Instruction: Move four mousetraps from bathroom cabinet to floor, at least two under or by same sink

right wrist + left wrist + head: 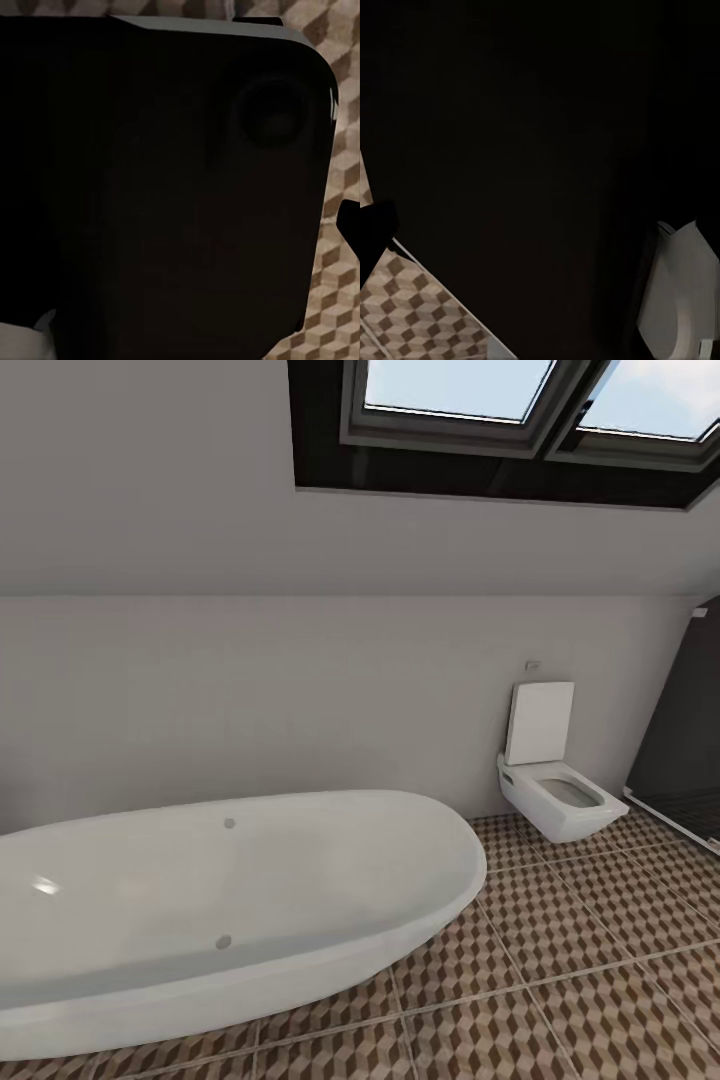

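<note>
step: transit, robot searching. in head view: bathroom floor (600,980), oval bathtub (230,910), toilet (555,790). mousetraps, cabinet, sink unlocated; pincer states undeterminable, so relative places too. next: turn toward cabinet.

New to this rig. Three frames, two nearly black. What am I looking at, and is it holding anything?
These are simulator renders from a wheeled robot with two arms, driven remotely by a person. The big picture comes from its head camera: a bathroom with an oval white bathtub, a square white toilet, skylights, and the bathroom floor in a brown cube-pattern tile. A dark shower area sits at the right edge. The other two pictures come from cameras near each arm's fingers; both are mostly blocked by a dark body close to the lens, with slivers of the same tile at the edges. Whether anything is held cannot be told here. The robot seems to be in transit.
</note>
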Controlling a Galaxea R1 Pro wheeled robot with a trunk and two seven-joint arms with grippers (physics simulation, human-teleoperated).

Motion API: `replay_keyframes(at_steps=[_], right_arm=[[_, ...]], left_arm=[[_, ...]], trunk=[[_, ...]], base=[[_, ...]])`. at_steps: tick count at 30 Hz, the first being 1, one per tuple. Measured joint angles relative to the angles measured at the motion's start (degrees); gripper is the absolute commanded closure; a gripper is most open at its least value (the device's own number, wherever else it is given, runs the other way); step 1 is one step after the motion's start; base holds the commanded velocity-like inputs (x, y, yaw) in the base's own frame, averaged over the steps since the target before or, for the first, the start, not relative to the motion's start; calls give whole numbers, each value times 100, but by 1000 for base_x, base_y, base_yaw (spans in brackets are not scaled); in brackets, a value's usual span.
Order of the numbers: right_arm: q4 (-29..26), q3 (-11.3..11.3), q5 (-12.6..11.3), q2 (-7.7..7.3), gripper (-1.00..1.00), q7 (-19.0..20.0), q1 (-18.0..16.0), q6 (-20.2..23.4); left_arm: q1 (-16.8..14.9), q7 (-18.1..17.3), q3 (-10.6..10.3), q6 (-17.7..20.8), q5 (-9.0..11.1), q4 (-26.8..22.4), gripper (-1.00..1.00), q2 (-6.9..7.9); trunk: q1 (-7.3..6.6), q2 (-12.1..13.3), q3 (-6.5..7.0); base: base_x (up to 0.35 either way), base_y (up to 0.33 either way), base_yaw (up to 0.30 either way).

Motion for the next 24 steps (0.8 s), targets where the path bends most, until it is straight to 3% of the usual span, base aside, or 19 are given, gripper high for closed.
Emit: replay_keyframes(at_steps=[24], right_arm=[[-1, 12, 9, 1, -100, 10, -12, -31]], left_arm=[[1, 0, -8, -61, 10, -2, -100, -88]], trunk=[[0, 0, 0]], base=[[0, 0, 0]])
